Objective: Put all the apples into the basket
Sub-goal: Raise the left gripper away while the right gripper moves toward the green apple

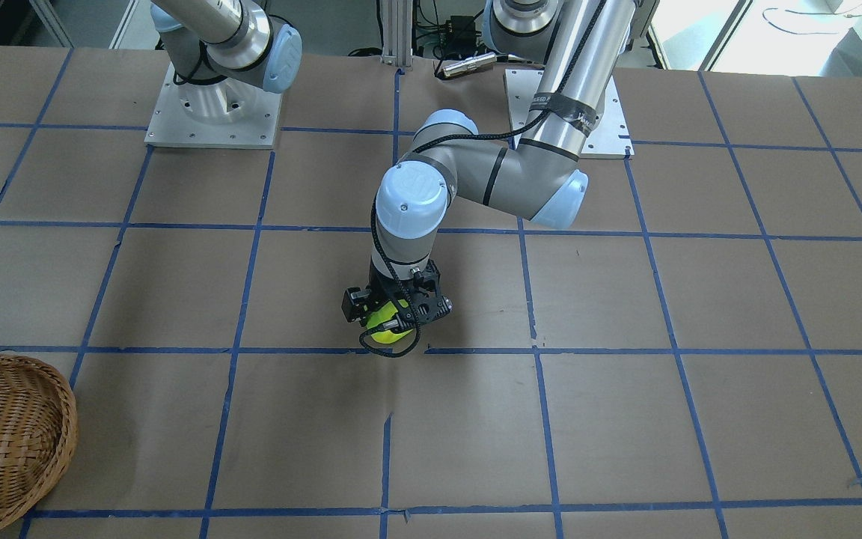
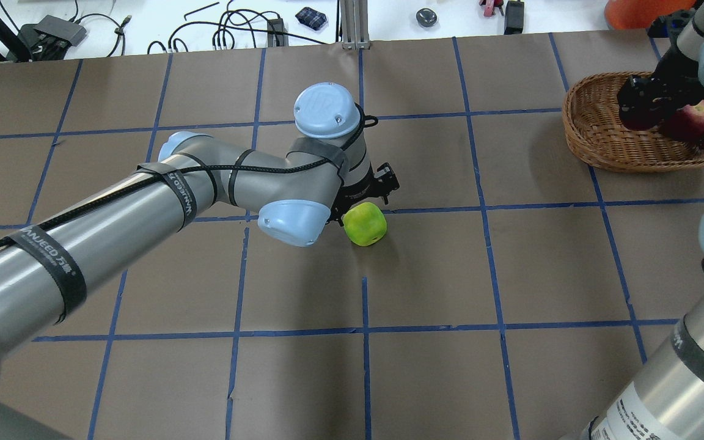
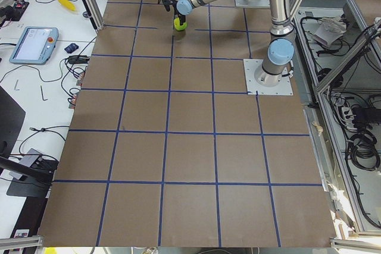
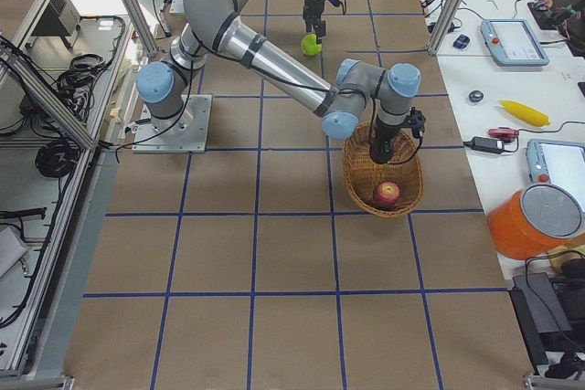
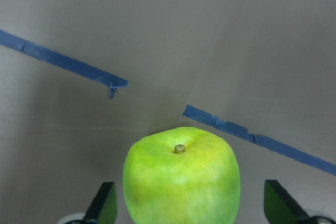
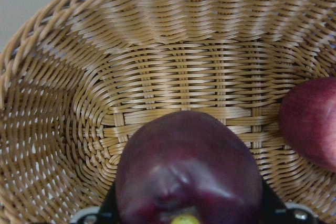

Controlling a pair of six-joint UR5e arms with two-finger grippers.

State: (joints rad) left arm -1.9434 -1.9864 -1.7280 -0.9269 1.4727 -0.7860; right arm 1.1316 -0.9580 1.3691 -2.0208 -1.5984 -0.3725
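Observation:
The lime green apple [image 2: 365, 223] sits on the table near its middle, stem end up in the left wrist view [image 5: 181, 177]. My left gripper [image 2: 366, 194] is lowered around it, open, with a dark finger [image 5: 104, 203] on each side and gaps to the apple. The wicker basket [image 2: 596, 153] stands at the far right. The red apple [image 2: 693, 119] lies inside it. My right gripper [image 2: 648, 101] is down in the basket, shut on the dark maroon apple [image 6: 186, 171], with the red apple [image 6: 310, 121] just beside it.
The table is brown paper with a blue tape grid [image 2: 486, 208]. Cables and small tools [image 2: 223, 30] lie beyond its far edge. The left arm's wrist [image 2: 294, 220] hangs low beside the green apple. An orange object [image 2: 633, 12] sits behind the basket.

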